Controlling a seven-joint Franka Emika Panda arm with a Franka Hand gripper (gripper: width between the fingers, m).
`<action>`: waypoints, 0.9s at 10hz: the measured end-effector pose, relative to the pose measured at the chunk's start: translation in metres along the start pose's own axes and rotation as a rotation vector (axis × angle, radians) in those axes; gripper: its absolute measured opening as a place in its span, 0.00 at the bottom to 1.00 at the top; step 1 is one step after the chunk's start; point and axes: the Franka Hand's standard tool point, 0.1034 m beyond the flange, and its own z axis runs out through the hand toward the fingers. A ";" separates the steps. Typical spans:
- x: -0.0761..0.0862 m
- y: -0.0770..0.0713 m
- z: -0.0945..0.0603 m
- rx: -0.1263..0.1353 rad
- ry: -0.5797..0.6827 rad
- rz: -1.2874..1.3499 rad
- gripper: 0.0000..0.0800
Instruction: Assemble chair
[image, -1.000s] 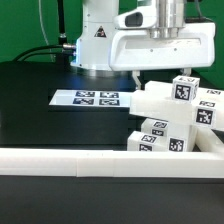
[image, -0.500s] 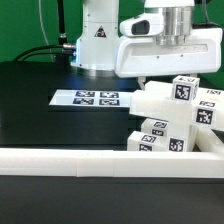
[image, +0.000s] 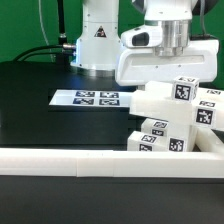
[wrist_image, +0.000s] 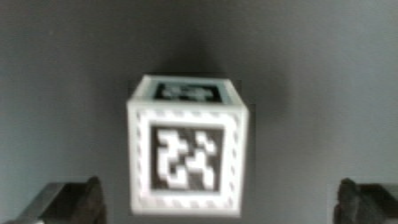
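Below the wrist camera, a chunky white plastic tagged block (wrist_image: 185, 146) lies between the gripper (wrist_image: 221, 198) fingers, spread wide and touching nothing. Judged step: approach before grasping; next, descend centred, then close. Remaining chair pieces (image: 172, 122) cluster on the black table (image: 40, 100) against the white rail (image: 90, 161); green backdrop.

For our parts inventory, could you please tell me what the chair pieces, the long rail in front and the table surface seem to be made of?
Chair pieces: apparently matte white plastic, chunky with crisp edges, bearing black-and-white tags, probably printed.
Rail: also smooth white, likely plastic; no tags.
Table: dark, matte black surface; material unclear.
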 end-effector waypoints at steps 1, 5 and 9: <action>-0.009 0.007 0.008 -0.010 0.004 -0.004 0.81; -0.013 0.013 0.014 -0.016 -0.001 0.004 0.67; -0.012 0.012 0.014 -0.016 0.000 0.003 0.35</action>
